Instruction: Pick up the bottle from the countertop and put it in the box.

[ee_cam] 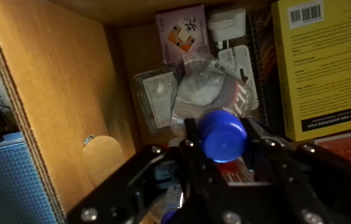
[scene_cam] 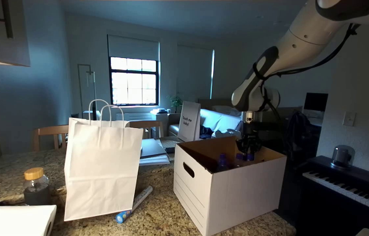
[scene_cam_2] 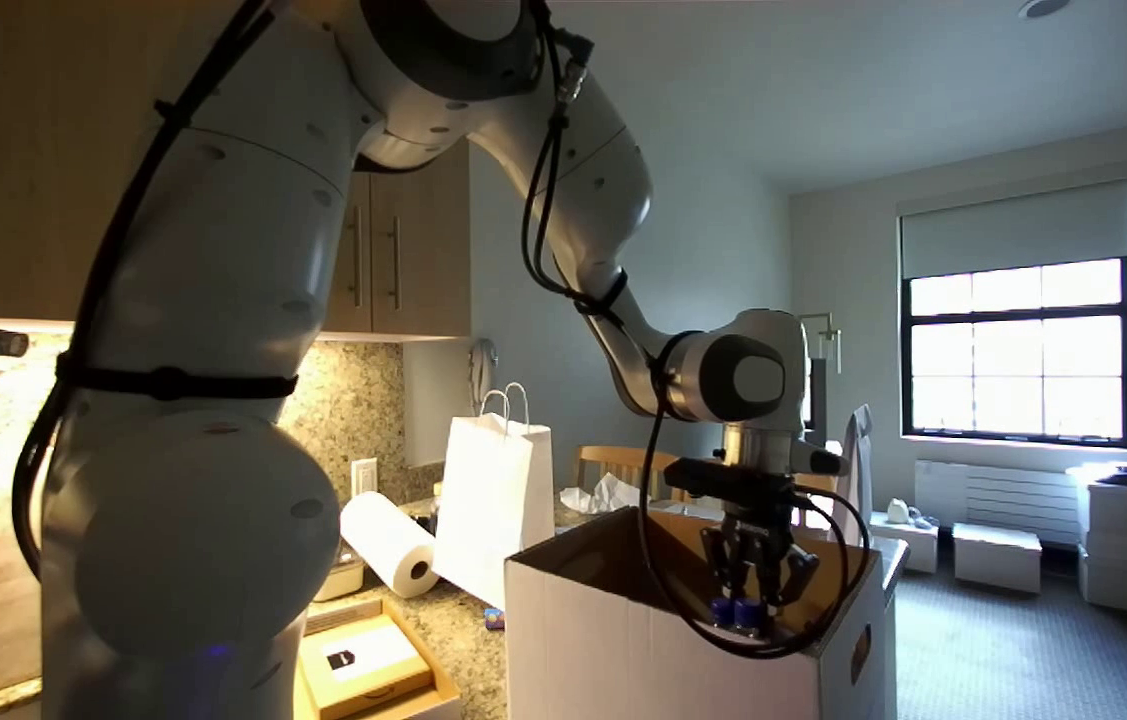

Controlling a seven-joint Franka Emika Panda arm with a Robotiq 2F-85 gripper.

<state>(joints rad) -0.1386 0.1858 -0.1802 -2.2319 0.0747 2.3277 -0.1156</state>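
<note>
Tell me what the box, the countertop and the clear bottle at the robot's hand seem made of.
Box: cardboard, matte, white outside, brown inside; the wrist view shows its layered edge.
Bottle: probably glossy plastic, being see-through with pale highlights.
Countertop: speckled like granite, maybe an imitation; finish unclear.

The arm (scene_cam_2: 613,200) is rounded and white, black cables (scene_cam_2: 128,205) strapped along it; silvery screws (ee_cam: 88,214) dot the black tool (ee_cam: 221,129).

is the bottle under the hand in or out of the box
In: in the wrist view the bottle, blue cap up, reaches down between the walls of the box. Whether it touches the bottom, I cannot tell.
</note>
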